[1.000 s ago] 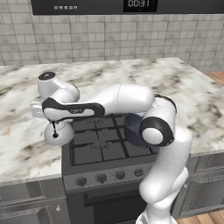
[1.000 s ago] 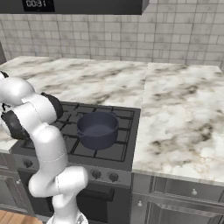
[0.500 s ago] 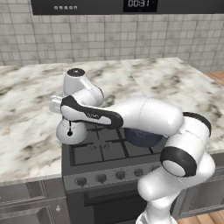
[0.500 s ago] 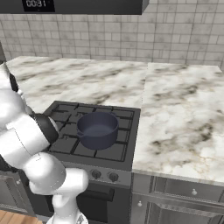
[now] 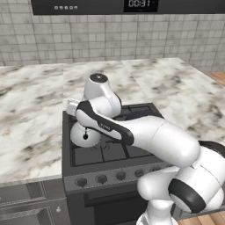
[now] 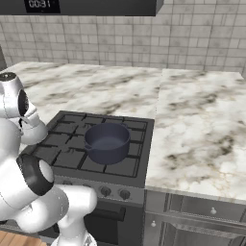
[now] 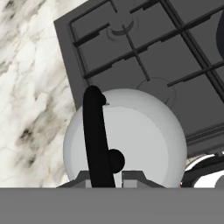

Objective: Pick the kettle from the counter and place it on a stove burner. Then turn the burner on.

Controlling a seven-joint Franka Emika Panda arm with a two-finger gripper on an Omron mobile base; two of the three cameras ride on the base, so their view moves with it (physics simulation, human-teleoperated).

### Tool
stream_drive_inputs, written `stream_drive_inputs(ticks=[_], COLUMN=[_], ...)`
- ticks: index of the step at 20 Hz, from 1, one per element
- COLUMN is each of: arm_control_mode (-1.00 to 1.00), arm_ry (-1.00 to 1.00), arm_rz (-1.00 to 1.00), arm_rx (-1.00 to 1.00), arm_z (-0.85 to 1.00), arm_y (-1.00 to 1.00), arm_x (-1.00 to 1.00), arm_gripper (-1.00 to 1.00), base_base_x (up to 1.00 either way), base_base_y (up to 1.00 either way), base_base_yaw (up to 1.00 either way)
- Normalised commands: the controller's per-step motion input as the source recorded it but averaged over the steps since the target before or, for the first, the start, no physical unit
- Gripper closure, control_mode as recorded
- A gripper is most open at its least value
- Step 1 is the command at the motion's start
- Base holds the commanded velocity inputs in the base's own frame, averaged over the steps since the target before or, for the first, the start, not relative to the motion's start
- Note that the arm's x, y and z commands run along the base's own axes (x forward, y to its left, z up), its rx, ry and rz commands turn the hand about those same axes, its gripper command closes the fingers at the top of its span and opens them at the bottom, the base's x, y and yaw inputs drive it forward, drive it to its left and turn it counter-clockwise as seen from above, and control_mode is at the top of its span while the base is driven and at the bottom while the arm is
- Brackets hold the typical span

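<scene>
The silvery-white kettle (image 5: 85, 134) hangs low over the front left of the dark cooktop (image 5: 110, 151), and whether it touches the grate I cannot tell. My gripper (image 7: 103, 177) is shut on the kettle's thin black handle (image 7: 95, 135) from above. In the hand view the kettle's dome (image 7: 135, 135) covers the cooktop's corner beside the marble counter (image 7: 26, 87). One stove burner (image 7: 154, 85) peeks out just past the dome and another stove burner (image 7: 122, 29) lies farther off. My white arm (image 5: 145, 132) reaches across the stove to the kettle.
A dark blue-grey pot (image 6: 106, 141) sits on the cooktop's right half. A row of round knobs (image 5: 102, 179) runs along the stove front. White marble counter (image 6: 202, 125) spreads to both sides, with a grey tiled wall (image 5: 110, 39) behind.
The arm has swung to the right with the kettle, bringing it from over the counter's edge to over the stove's front left. The gripper has stayed shut on the handle.
</scene>
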Motion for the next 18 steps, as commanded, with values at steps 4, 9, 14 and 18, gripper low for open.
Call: stream_drive_inputs(ticks=[4,9,14,18], arm_control_mode=[-1.0,-1.0,-1.0,-1.0], arm_ry=[0.0,0.07,0.11,0.13], arm_rz=[0.0,-0.01,-0.03,-0.04], arm_rx=[0.0,0.0,0.0,-0.02], arm_z=[0.02,0.02,0.0,0.0], arm_y=[-0.13,-0.12,-0.17,-0.24], arm_x=[0.02,0.14,0.18,0.13], arm_gripper=[1.0,1.0,1.0,1.0], base_base_x=[0.0,0.0,0.0,0.0], base_base_y=[0.0,0.0,0.0,0.0], base_base_yaw=[0.0,0.0,0.0,0.0])
